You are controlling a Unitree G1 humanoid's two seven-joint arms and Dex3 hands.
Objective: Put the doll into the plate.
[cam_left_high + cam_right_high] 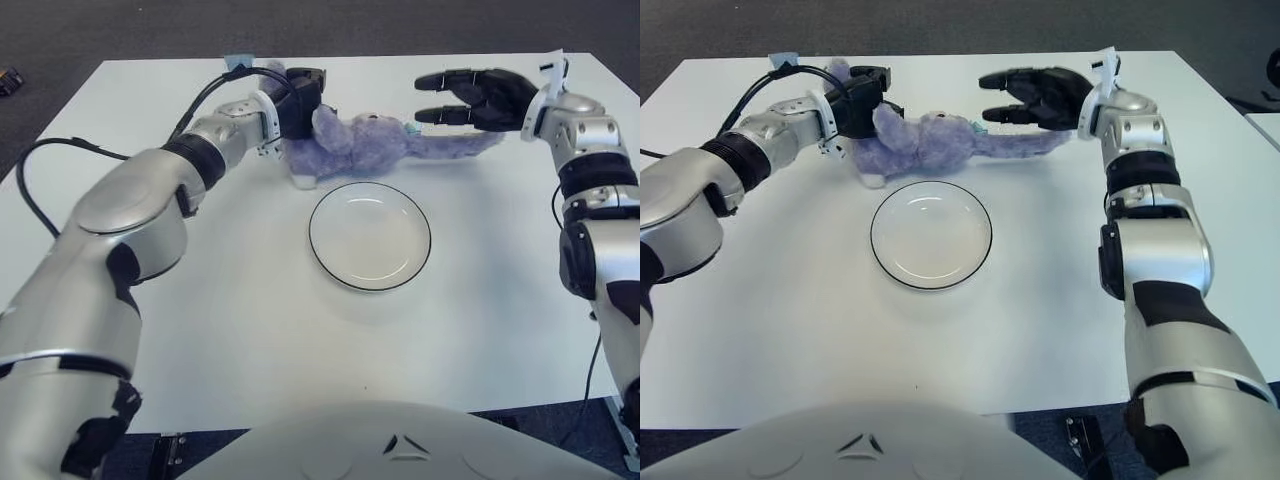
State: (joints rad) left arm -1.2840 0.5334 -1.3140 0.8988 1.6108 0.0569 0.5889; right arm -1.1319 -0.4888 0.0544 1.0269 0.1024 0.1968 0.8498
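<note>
A purple plush doll lies stretched out on the white table, just beyond an empty white plate with a dark rim. My left hand is shut on the doll's left end, at the far left of the plate. My right hand hovers over the doll's right end with its fingers spread and pointing left. One long limb of the doll runs under that hand. I see nothing between the right fingers.
The white table extends toward me in front of the plate. A black cable loops beside my left arm, and another runs along the left wrist. Dark floor lies past the far edge.
</note>
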